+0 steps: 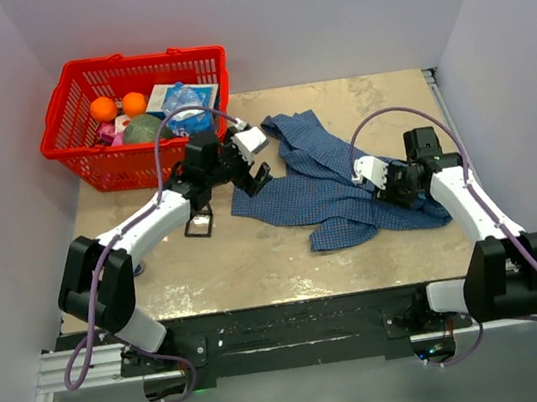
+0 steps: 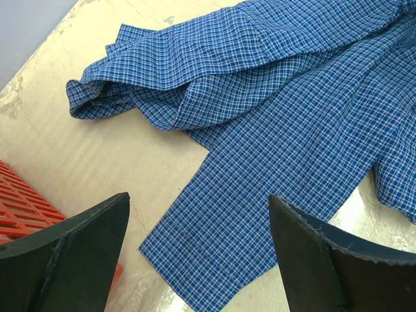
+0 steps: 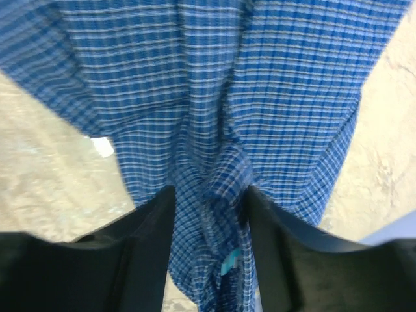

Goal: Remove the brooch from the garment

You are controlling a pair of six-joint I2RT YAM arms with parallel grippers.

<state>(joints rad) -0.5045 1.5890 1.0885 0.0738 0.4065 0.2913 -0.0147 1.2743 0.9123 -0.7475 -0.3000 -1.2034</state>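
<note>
Right fingers [image 3: 148,250] are closing on a bunched garment [image 3: 214,97] fold between them.

The shirt [image 1: 331,176] is checked finely in blue, crossed with white and darker blue lines. A teal patch [image 3: 227,263] is seen on its bunched fold. The table [image 1: 256,253] under it is mottled beige. Left of the shirt, the basket [image 1: 107,169] is coloured red; two orange fruits [image 1: 104,108] and a green round item [image 1: 143,129] are seen in it. The arms [image 1: 151,224] either side of the shirt are finished in white and black, with mauve cables [image 1: 396,108]. The left fingers [image 2: 71,260] and right fingers [image 3: 149,247] are black.
</note>
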